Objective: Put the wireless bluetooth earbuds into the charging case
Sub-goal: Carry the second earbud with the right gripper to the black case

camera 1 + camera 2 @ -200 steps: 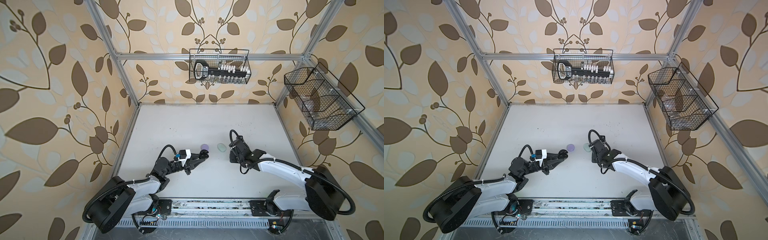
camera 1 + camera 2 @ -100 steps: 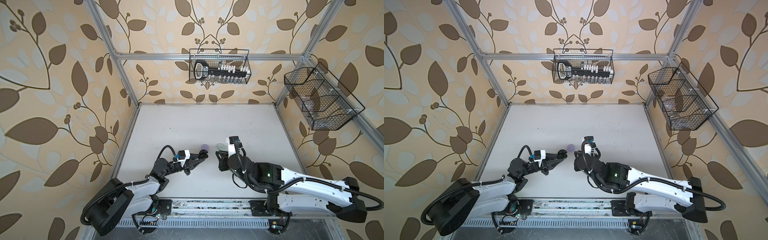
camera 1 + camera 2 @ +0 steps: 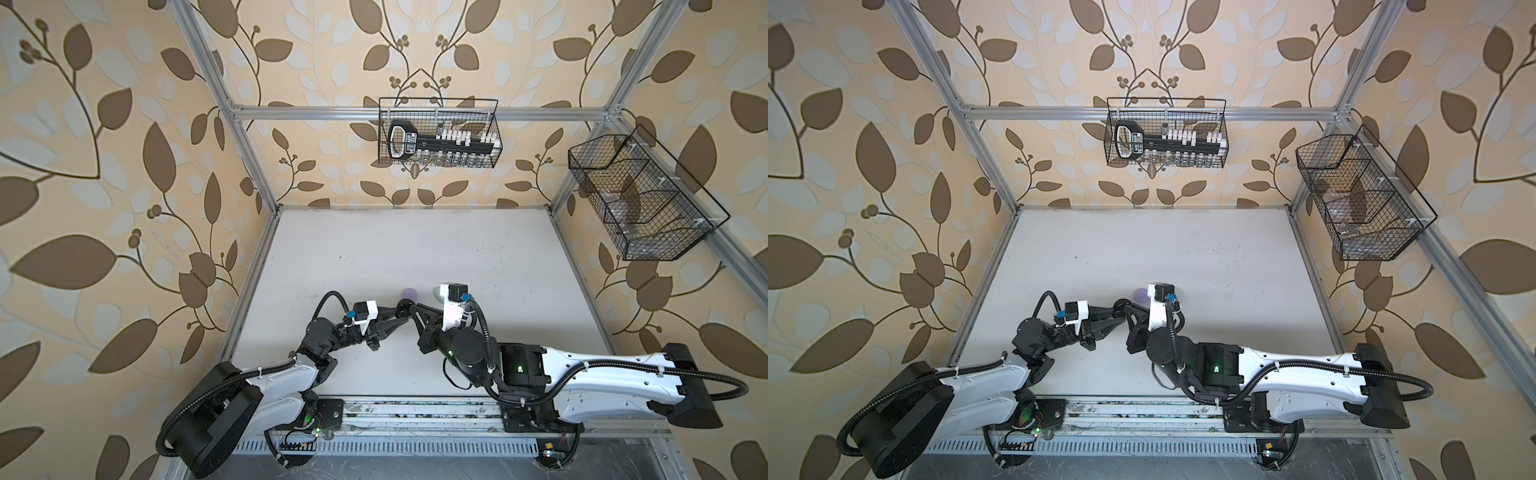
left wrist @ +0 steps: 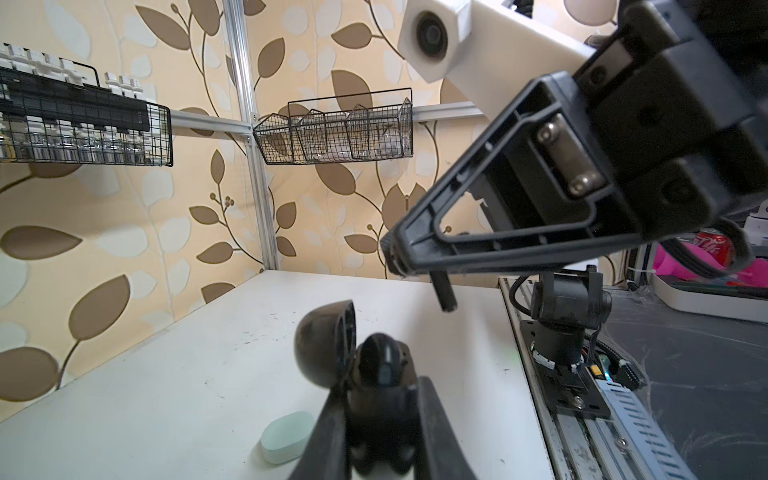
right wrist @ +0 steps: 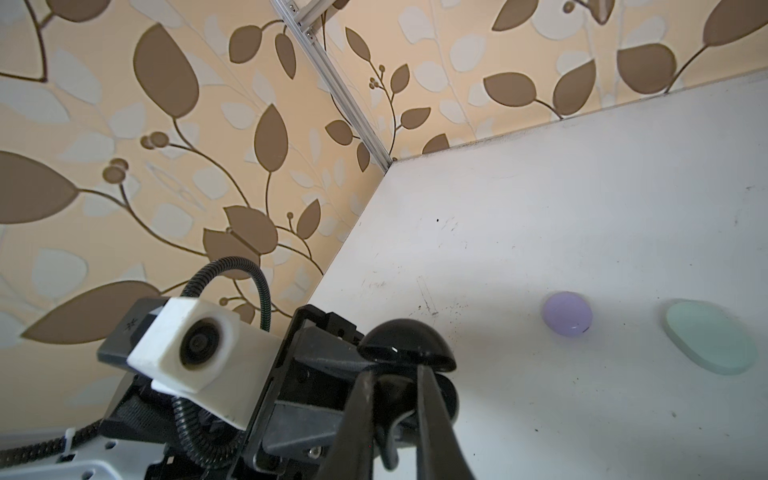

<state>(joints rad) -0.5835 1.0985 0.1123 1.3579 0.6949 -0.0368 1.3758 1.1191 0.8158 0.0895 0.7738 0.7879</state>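
L gripper point(image 4: 378, 401): clamped on black rounded plastic charging case point(image 4: 376, 374), a finger on each side of base; looks lifted off white tabletop point(image 4: 187, 374) so opening faces other arm.
Case lid point(image 4: 326, 345): hinged open, tipped away to one side of L fingers; leaves opening clear for entry.
R gripper point(image 4: 394, 261): shut on small black stemmed plastic earbud point(image 4: 444, 293); pinched at head end, stem hanging free below tips, prob. so stem enters first.
Earbud vs case: apart; bud above opening & off to one side, not in well yet.
Case inside: too dark to tell if a bud already sits there.
Tips, both top views: nose to nose, nearly touching; prob. so case is steadied while bud comes in.
Lavender round closed plastic case point(image 5: 567, 318): on table just beyond R tips, untouched.
Pale mint oval closed plastic case point(image 5: 710, 336): on table near lavender one, farther from R tips, left of L fingers in left wrist view.
Other buds: none seen loose.
Step (judgement): lining stem up w/ well; next needs small drop + tilt match.
Risk (judgement): bud slips or catches rim.
Black wire baskets, back point(image 3: 436, 99) & side point(image 3: 665, 245) walls: well away from both tools, not in play.
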